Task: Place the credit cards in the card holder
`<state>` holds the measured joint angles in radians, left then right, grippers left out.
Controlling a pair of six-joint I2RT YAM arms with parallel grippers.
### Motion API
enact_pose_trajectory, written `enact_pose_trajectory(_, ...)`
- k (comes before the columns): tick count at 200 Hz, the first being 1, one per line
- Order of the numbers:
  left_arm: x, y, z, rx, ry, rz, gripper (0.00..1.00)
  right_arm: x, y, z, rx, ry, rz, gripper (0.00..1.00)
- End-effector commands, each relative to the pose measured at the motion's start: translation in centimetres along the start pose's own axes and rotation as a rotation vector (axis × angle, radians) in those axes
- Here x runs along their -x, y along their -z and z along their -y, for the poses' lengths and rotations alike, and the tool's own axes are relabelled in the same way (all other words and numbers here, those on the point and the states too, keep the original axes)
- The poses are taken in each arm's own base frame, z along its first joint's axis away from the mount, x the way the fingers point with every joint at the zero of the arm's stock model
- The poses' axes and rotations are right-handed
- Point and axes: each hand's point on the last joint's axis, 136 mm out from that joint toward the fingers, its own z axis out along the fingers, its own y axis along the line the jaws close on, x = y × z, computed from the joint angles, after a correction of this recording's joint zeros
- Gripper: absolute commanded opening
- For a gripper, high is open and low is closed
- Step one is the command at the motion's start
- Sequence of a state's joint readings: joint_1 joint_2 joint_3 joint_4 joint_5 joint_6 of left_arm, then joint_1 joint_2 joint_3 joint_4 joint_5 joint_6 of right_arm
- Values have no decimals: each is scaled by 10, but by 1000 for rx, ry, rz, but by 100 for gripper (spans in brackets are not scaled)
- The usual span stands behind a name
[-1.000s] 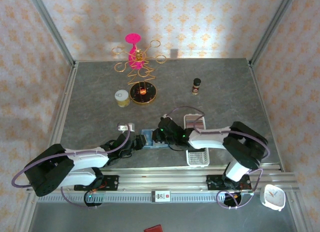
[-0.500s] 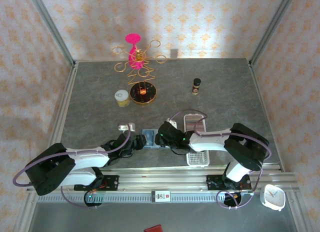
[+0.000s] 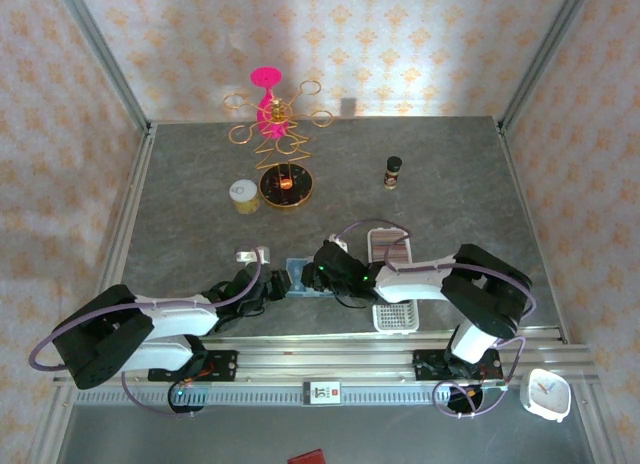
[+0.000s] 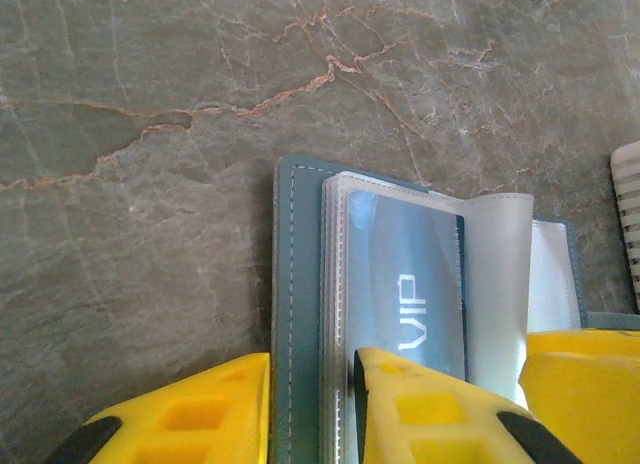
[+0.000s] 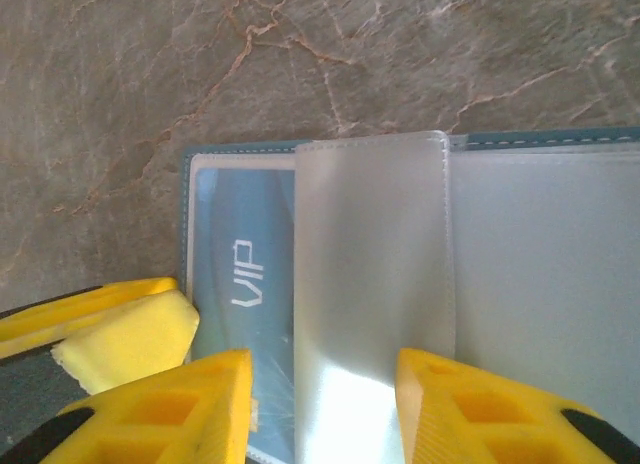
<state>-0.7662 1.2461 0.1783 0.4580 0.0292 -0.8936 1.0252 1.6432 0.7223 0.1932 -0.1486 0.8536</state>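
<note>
Open card holder lying centre of top view, blue VIP card sitting inside; left gripper closing around its cover edge at frame bottom; right gripper standing parted astride clear sleeve flap

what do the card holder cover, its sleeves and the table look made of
Card holder cover: probably matte teal leather or faux leather, stitched along the edge. Sleeves: frosted translucent plastic, catching glare. Table: grey stone or stone-print laminate, rusty veins.
</note>
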Motion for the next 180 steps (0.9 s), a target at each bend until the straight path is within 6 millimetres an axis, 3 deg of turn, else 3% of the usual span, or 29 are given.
enact_pose_trajectory(1,-46,4,8,-82,35,-199,24,5,-2,-19,74,-31,15,42)
enact_pose_trajectory(95,-46,6,-4,-41,37,-181,20,9,1,-60,260,-66,6,41)
enact_pose_trajectory(140,-39,7,-14,15,26,-138,20,19,35,-116,509,-42,10,41)
enact_pose_trajectory(180,-26,13,-25,81,22,-76,20,53,79,-113,429,65,192,41)
